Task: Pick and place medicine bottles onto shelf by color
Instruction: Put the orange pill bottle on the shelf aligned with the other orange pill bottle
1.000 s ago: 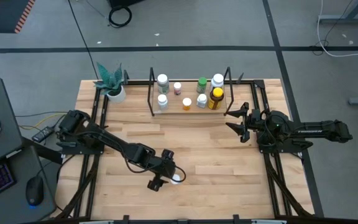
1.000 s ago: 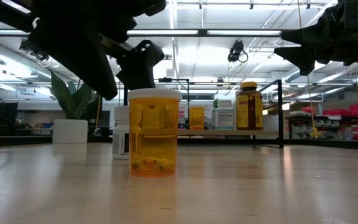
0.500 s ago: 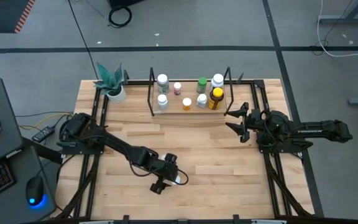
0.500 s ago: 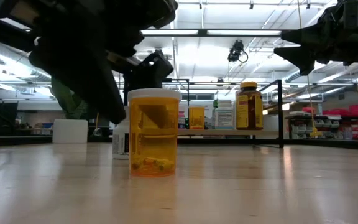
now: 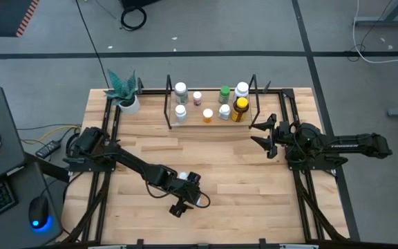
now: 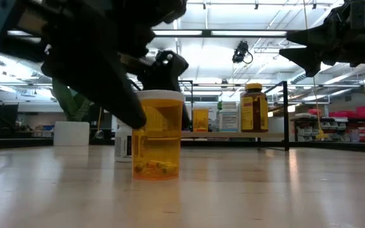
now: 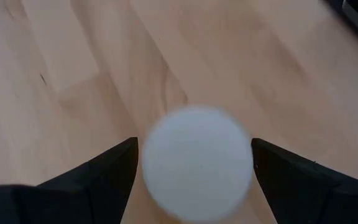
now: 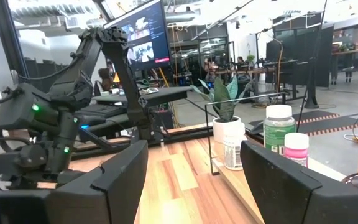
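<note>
Since the earlier frames the left gripper (image 5: 187,195) has slid a bit further toward the table's near edge and dropped lower, so its fingers now flank the orange pill bottle (image 6: 158,135) instead of hanging beside and above it; the right arm hasn't moved. Progress: eight bottles already stand on the shelf (image 5: 188,125) at the back of the table, incl. a green one (image 5: 224,93), a pink one (image 5: 197,98), a small orange one (image 5: 207,115), several white ones and the larger amber bottle w/ yellow cap (image 5: 240,108). Left to do, as far as I can see: the orange bottle under the left gripper, plus a white bottle (image 6: 123,134) standing just behind it in the low view — prob. the white spot beside the gripper from above, though the arm hides most of it. Bottle vs. hand: it stands upright on the tabletop (image 5: 240,180), centre-front, well apart from the shelf. In the left wrist view its white cap (image 7: 197,160) sits squarely between the two fingers (image 7: 107,168), gaps showing on both sides, so the left gripper is spread wide and not yet gripping; the next step looks to be closing on it. The right gripper (image 5: 262,135) waits near the shelf's right end, fingers apart, holding nothing.
</note>
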Action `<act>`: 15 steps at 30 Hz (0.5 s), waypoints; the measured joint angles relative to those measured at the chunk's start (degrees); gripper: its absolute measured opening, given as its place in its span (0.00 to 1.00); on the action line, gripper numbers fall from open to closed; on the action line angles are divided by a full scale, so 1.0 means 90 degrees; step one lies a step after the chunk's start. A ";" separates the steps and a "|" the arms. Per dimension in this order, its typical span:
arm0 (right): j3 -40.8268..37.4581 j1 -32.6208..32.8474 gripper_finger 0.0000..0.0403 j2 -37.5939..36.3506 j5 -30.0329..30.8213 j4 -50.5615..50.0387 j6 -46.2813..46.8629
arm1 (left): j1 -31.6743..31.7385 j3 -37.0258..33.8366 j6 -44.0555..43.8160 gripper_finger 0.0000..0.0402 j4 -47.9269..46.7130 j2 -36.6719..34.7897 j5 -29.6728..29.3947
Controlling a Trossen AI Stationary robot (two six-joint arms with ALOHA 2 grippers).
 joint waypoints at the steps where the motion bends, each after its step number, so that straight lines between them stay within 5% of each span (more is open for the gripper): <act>1: 0.0000 0.0000 0.66 -0.0002 0.0000 -0.0001 0.0000 | 0.0000 -0.0011 0.0039 0.78 -0.0025 0.0000 0.0000; 15: 0.0000 0.0000 0.66 0.0015 0.0000 0.0051 0.0000 | 0.0007 -0.0001 0.0127 0.78 0.0471 0.0209 0.0046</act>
